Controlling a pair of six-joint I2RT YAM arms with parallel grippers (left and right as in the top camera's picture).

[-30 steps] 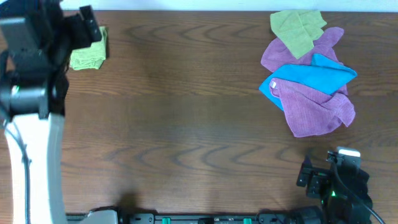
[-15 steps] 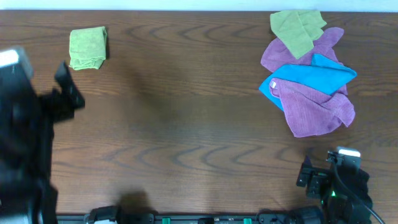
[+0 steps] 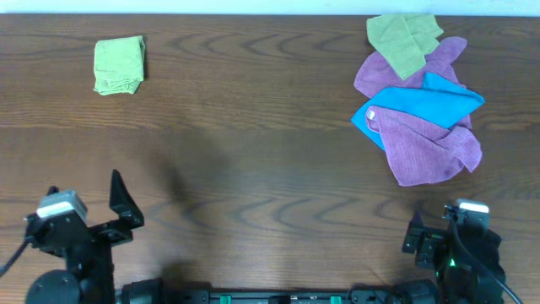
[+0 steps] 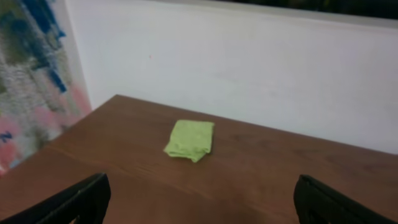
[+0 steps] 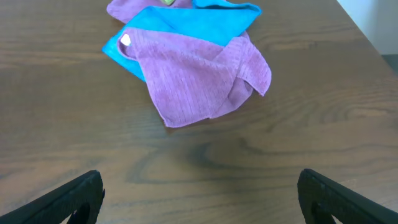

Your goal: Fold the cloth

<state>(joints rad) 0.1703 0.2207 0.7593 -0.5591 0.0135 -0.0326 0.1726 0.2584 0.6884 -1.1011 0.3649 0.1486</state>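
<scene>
Left gripper (image 4: 199,202) pulled away from the cloth (image 3: 119,65), back to near side (cloth was half hidden, now fully visible).

Both arms are seen as matte blk housings, boxy w/ rounded joints. Left arm (image 3: 80,253): a grey-white block (image 3: 61,205) is mounted on top, and a thin blk cable (image 3: 10,257) is run off its side. Right arm (image 3: 468,249): a white cap (image 3: 472,207) is fitted on top, a small green LED (image 3: 452,263) is lit, and a second cable (image 3: 506,287) is looped out. Left gripper (image 4: 205,208) and right gripper (image 5: 199,202): fingers (image 4: 78,200) are shown as plain blk wedges w/ flat faces. Screws are too small to be told.
</scene>
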